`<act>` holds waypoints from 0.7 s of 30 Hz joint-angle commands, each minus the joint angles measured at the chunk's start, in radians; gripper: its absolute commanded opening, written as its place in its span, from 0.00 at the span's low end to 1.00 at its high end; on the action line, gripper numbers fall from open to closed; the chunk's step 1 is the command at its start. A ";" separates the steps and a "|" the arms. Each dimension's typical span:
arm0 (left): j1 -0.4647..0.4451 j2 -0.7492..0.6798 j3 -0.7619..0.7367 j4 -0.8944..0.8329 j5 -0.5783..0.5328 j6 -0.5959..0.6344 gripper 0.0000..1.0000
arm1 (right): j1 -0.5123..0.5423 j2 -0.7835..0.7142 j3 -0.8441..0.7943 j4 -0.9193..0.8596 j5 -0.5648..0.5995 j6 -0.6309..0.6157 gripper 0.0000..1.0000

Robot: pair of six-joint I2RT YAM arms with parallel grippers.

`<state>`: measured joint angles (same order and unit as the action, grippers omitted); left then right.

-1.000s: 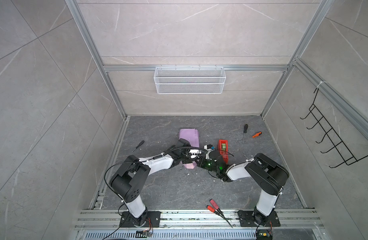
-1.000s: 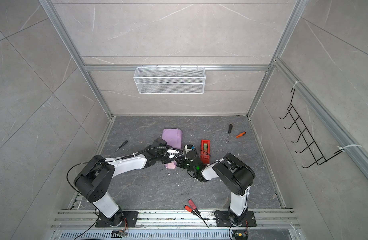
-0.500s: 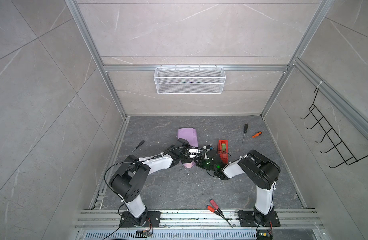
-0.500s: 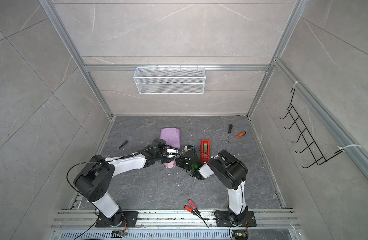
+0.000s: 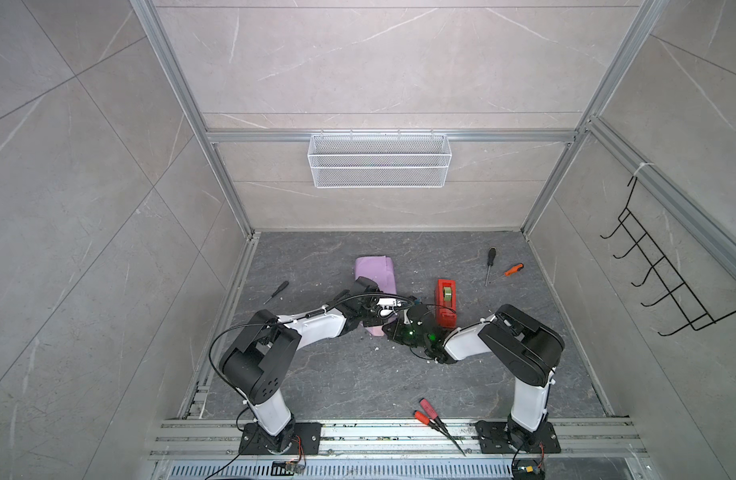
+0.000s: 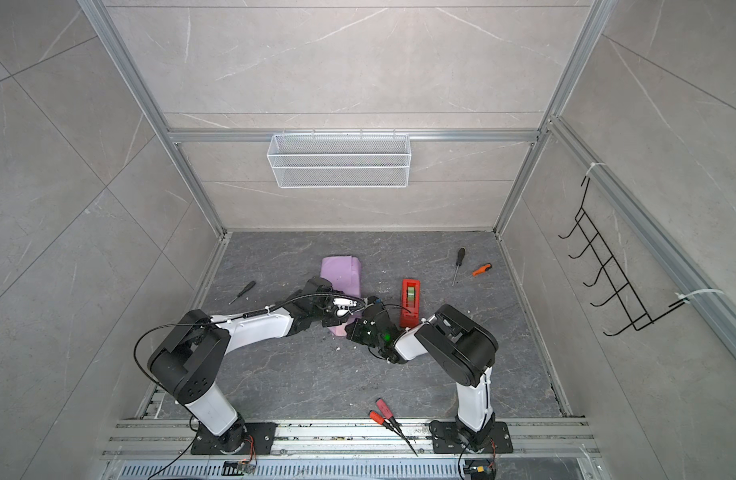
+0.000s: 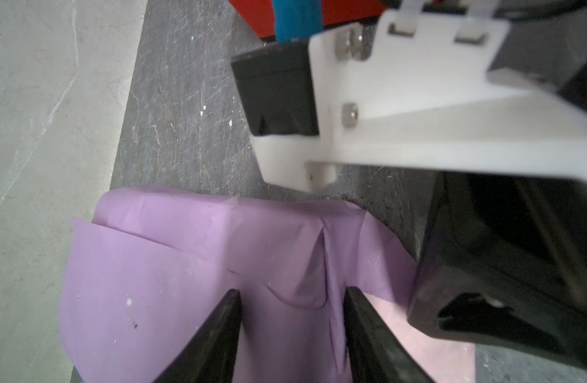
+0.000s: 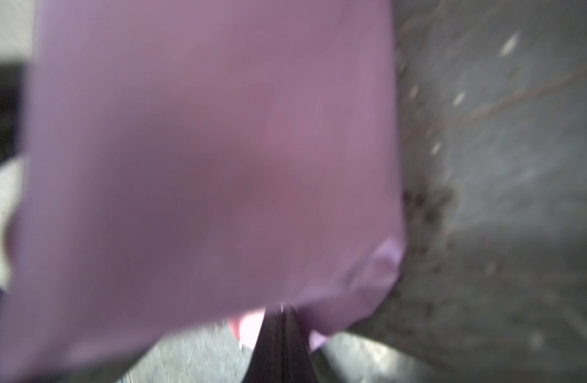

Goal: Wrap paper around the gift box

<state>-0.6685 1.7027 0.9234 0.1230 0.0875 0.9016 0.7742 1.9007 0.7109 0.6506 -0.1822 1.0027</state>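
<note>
Two grippers met over creased lilac paper (image 5: 374,272) on the veined grey floor (image 5: 358,374)
Thin folded sheet, pale pink beneath, lay bundled beside the red dispenser (image 5: 446,301), box hidden; left gripper (image 7: 292,291) stood jaws apart above it, right gripper (image 8: 283,313) jaws together at its pink edge, grip unclear; right elbow had swung slightly inward since a second before
</note>
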 commanded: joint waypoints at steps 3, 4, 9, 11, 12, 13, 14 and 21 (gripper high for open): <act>0.003 0.031 -0.012 -0.074 0.000 0.006 0.53 | 0.023 -0.050 -0.023 -0.159 0.015 -0.008 0.00; 0.003 0.031 -0.014 -0.068 0.001 0.006 0.53 | 0.028 -0.071 -0.032 -0.145 0.019 -0.019 0.00; 0.003 0.025 0.004 -0.098 0.008 -0.005 0.60 | 0.021 -0.221 -0.104 -0.098 0.099 -0.085 0.01; 0.003 0.017 0.024 -0.119 0.014 -0.022 0.63 | 0.012 -0.315 -0.136 -0.106 0.135 -0.132 0.05; 0.004 0.016 0.034 -0.125 0.018 -0.029 0.64 | 0.006 -0.357 -0.146 -0.131 0.151 -0.159 0.07; 0.003 0.014 0.052 -0.143 0.025 -0.036 0.67 | -0.001 -0.408 -0.153 -0.175 0.174 -0.196 0.10; 0.004 0.012 0.073 -0.169 0.029 -0.042 0.69 | -0.008 -0.454 -0.159 -0.222 0.197 -0.224 0.12; 0.001 -0.028 0.238 -0.437 0.127 -0.028 0.74 | -0.028 -0.856 -0.176 -0.548 0.524 -0.425 0.53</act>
<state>-0.6678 1.7023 1.1023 -0.1684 0.1459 0.8745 0.7521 1.1336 0.5480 0.2913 0.1440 0.7040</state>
